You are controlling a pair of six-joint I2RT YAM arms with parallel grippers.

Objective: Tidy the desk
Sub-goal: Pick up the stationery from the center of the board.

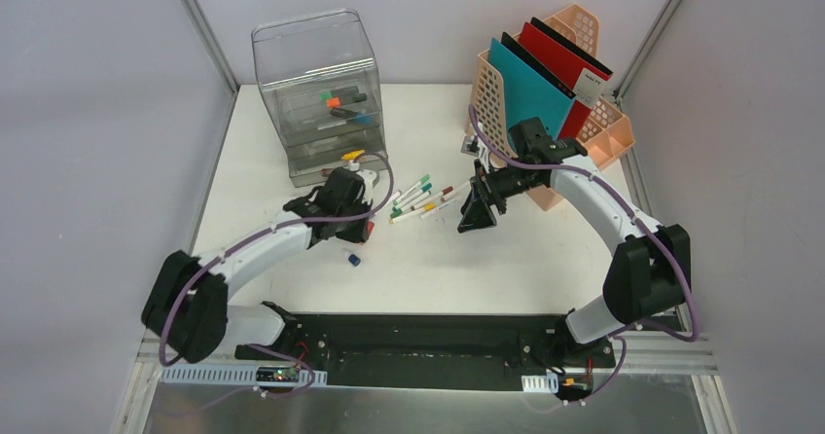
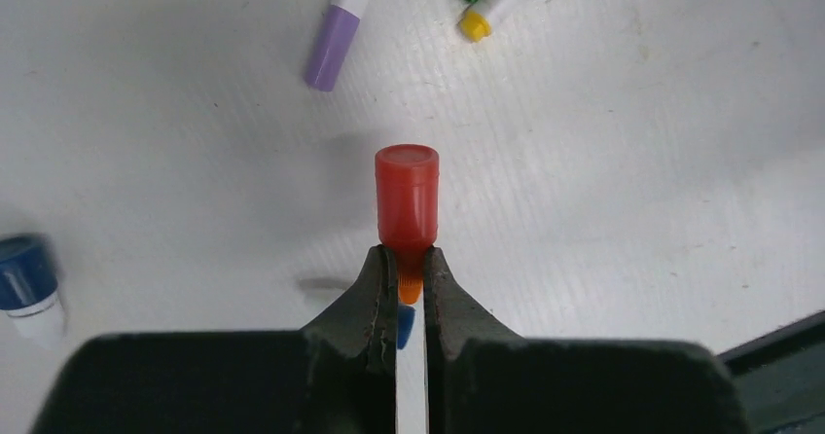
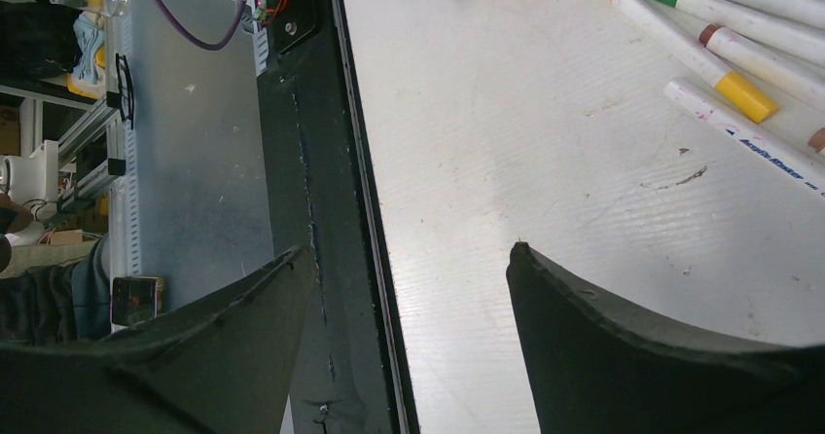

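The widest open stretch of the desk [image 1: 506, 269] is the near strip between the marker pile [image 1: 420, 198] and the black rail [image 1: 418, 342]. Only a loose blue cap [image 1: 354, 258] lies in it. At the back, a bare gap runs between the clear drawer unit [image 1: 319, 93] and the peach file rack [image 1: 574, 103]. The centre is crowded. The left hand [image 2: 407, 255], clamped on a red-capped marker [image 2: 407, 196], sits just in front of the drawers. The right hand [image 1: 478, 218], jaws apart, hangs at the pile's right edge, so the pile is hemmed in on both sides. The right arm crosses in front of the rack.
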